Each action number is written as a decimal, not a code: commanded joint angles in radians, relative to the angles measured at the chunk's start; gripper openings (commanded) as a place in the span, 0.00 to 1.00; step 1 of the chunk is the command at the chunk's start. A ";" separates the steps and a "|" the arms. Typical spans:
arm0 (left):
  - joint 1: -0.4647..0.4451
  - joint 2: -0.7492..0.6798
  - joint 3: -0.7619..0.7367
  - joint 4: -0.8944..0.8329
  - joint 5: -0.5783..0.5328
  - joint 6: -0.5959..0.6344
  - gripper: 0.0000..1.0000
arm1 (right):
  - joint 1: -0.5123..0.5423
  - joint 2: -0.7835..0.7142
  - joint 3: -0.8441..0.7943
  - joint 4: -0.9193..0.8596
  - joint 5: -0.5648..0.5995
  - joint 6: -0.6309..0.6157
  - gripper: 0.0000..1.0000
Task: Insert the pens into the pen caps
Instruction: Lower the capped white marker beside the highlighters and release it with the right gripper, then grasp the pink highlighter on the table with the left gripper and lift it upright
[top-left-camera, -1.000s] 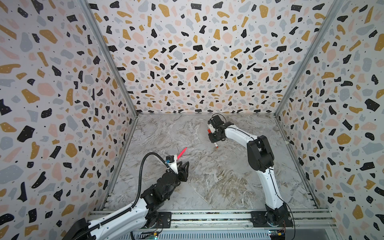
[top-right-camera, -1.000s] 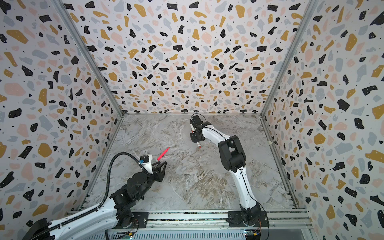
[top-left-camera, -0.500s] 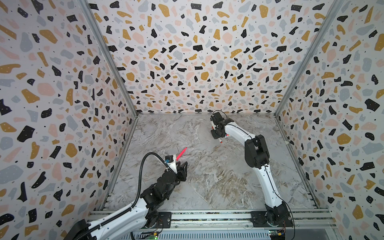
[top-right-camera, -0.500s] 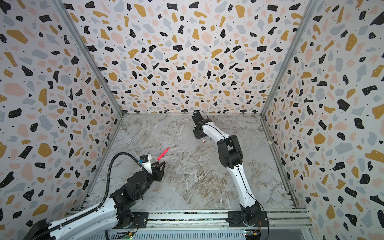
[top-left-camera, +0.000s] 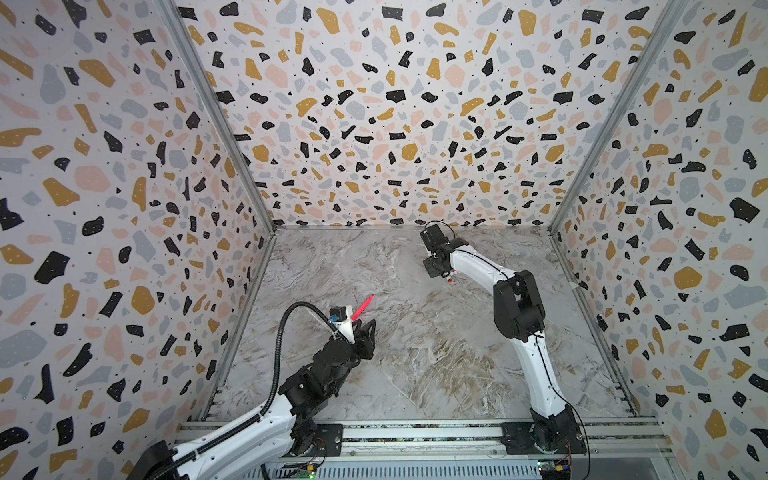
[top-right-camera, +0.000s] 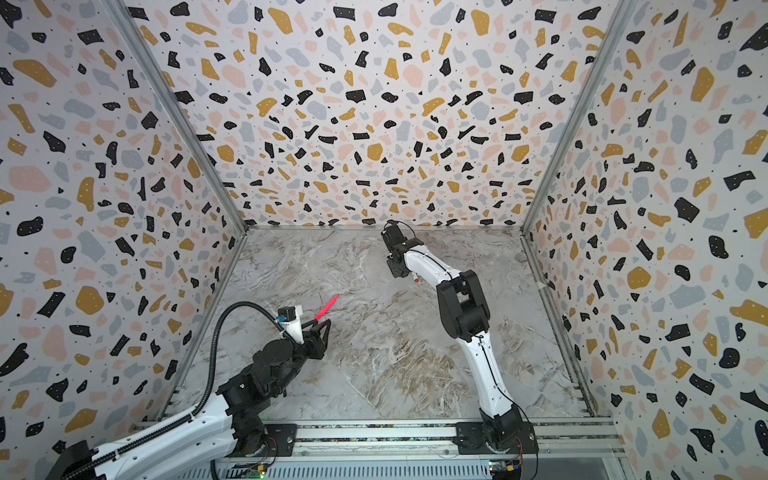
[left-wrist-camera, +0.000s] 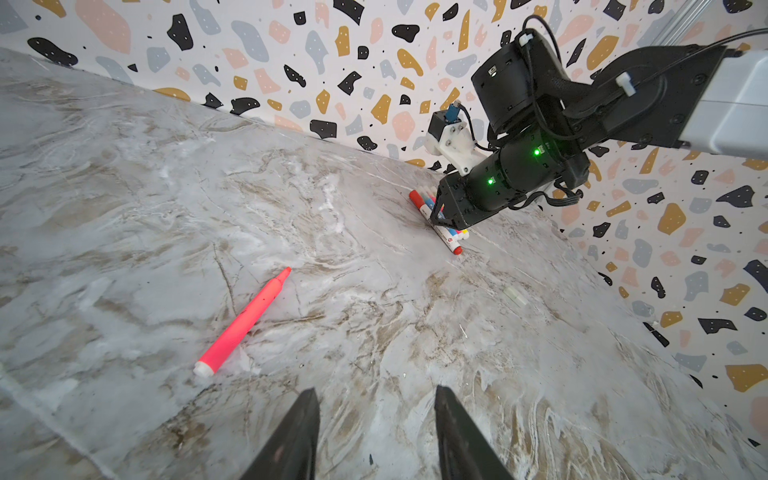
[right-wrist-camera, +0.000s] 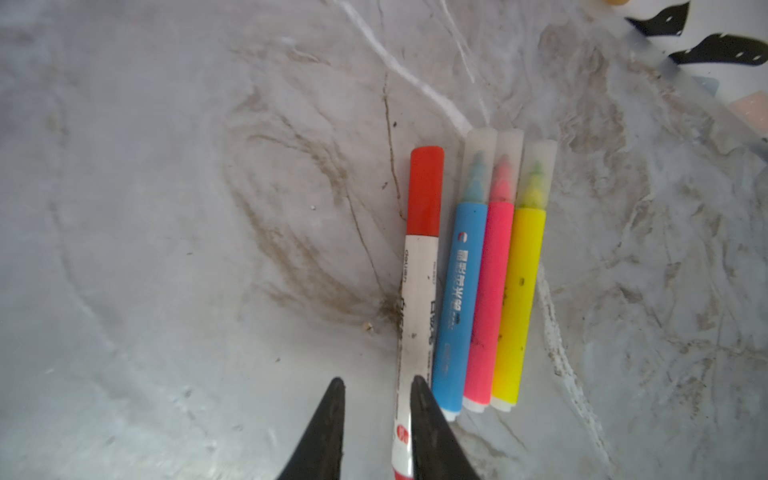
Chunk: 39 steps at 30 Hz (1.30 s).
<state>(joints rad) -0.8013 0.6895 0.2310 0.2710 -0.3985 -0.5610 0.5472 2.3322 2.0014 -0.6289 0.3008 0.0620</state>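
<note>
**A:** In both top views, where did the uncapped pink pen (top-left-camera: 363, 307) lie?
**B:** On the marble table (top-left-camera: 436, 353), just beyond the left gripper (top-left-camera: 366, 326) and not touching it. The right gripper (top-left-camera: 434, 272) stood low near the back wall, and only the red end of the white pen (top-left-camera: 450, 278) showed beside it.
**A:** And the left wrist view?
**B:** The left fingers (left-wrist-camera: 299, 436) were released, with nothing between them. The pink pen lay ahead and off to one side, slanted. Closing there would probably have caught only air, and a nudge could have rolled the round barrel. A small pale tube (left-wrist-camera: 515, 297), perhaps its cap, lay well apart.
**A:** The right wrist view?
**B:** Four capped pens (right-wrist-camera: 478, 291) lay side by side. The right fingers (right-wrist-camera: 328, 436) stood a little apart, not clenched. The white pen's tail lay in the gap, close against one finger. A careless lift could have dragged it and scattered the row.
</note>
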 joint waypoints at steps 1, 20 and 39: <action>0.006 -0.011 0.037 -0.013 -0.012 0.025 0.46 | 0.016 -0.141 -0.056 0.042 0.025 0.005 0.29; 0.348 0.547 0.315 -0.118 0.218 0.125 0.53 | -0.058 -0.794 -0.764 0.314 -0.248 0.068 0.64; 0.395 0.880 0.455 -0.148 0.235 0.193 0.46 | -0.073 -0.940 -1.035 0.444 -0.388 0.122 0.64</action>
<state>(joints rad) -0.4137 1.5513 0.6537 0.1268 -0.1806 -0.3981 0.4770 1.4265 0.9810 -0.2192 -0.0547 0.1585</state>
